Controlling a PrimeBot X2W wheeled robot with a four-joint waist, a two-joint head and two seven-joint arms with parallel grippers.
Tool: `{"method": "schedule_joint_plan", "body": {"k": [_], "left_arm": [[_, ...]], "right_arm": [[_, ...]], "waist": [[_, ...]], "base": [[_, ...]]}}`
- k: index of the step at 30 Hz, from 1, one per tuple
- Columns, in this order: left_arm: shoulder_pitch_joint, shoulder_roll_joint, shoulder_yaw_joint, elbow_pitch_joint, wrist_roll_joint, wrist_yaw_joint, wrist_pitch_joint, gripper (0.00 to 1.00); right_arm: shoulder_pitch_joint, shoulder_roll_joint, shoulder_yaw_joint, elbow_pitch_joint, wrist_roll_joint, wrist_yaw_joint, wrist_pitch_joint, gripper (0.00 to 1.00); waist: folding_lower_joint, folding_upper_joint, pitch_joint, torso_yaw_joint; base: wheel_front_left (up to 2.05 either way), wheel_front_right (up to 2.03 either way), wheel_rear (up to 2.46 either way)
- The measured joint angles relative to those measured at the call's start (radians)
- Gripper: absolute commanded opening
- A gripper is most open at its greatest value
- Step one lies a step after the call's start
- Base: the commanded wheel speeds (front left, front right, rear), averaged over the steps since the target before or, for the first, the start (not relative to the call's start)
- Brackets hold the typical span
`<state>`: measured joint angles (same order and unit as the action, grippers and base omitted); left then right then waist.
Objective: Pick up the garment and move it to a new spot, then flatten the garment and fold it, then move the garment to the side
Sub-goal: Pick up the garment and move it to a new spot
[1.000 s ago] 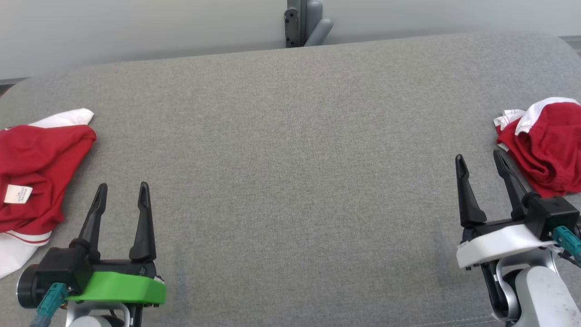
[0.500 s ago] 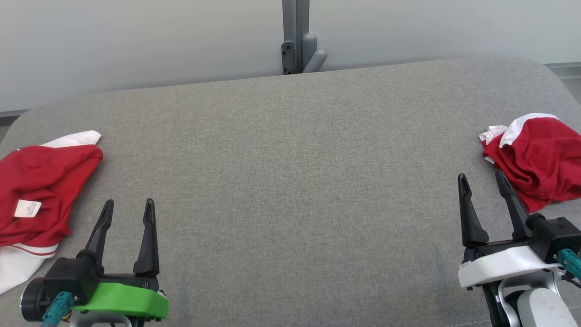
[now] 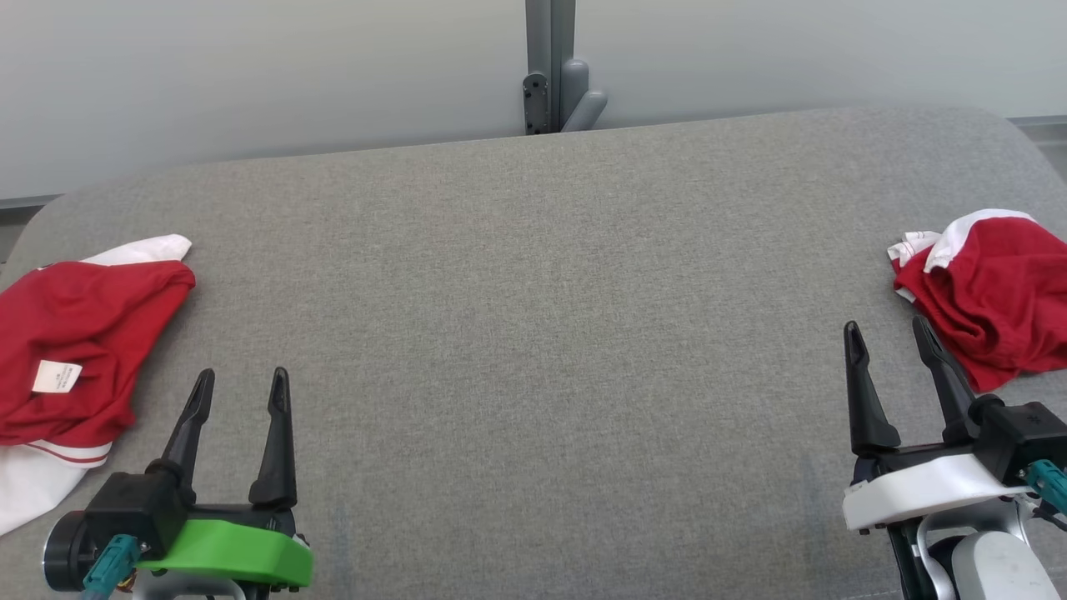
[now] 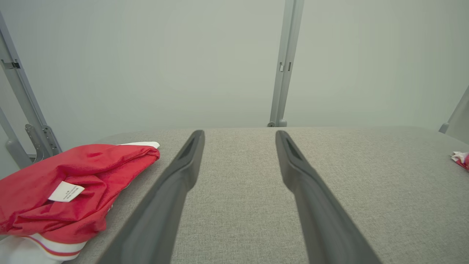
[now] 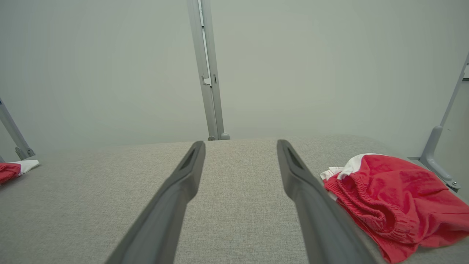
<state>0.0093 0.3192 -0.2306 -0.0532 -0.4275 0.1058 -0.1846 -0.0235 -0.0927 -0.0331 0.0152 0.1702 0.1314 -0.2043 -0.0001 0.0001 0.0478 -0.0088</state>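
A crumpled red garment with white trim [image 3: 992,292] lies at the table's right edge, and its elastic waistband shows in the right wrist view [image 5: 392,209]. My right gripper [image 3: 885,325] is open and empty just left of it, its right finger close beside the cloth [image 5: 240,143]. A second red and white garment [image 3: 75,350] with a white label lies bunched at the left edge [image 4: 73,187]. My left gripper [image 3: 242,375] stands open and empty to its right, apart from it [image 4: 239,134].
The grey fabric-covered table [image 3: 533,333] spreads wide between the two grippers. A grey metal post with a bracket [image 3: 550,75] stands behind its far edge against a pale wall. More grey frame struts [image 5: 439,157] rise beside the table's ends.
The head camera has tilted up, so the whole picture sits lower and more of the wall shows. Both grippers stay open and the garments lie where they were.
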Motion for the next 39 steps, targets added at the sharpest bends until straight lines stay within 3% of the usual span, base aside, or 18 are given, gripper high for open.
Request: {"method": "schedule_joint_plan", "body": {"k": [16, 35, 39], "left_arm": [[-0.032, -0.014, 0.006, 0.008, -0.012, 0.015, -0.011, 1.00], [-0.093, -0.031, 0.072, 0.066, -0.033, -0.010, -0.072, 1.00], [-0.093, -0.036, 0.074, 0.071, -0.033, -0.017, -0.072, 1.00]], "right_arm": [[0.007, 0.004, -0.005, -0.020, -0.005, 0.000, 0.005, 1.00], [-0.029, 0.003, 0.078, -0.064, -0.006, 0.000, 0.042, 1.00], [-0.033, 0.004, 0.081, -0.059, -0.005, 0.000, 0.042, 1.00]], "waist": [[0.0000, 0.0000, 0.010, 0.053], [0.0000, 0.0000, 0.049, 0.343], [0.0000, 0.0000, 0.051, 0.377]], "base": [[0.00, 0.00, 0.00], [0.00, 0.00, 0.00], [0.00, 0.00, 0.00]]}}
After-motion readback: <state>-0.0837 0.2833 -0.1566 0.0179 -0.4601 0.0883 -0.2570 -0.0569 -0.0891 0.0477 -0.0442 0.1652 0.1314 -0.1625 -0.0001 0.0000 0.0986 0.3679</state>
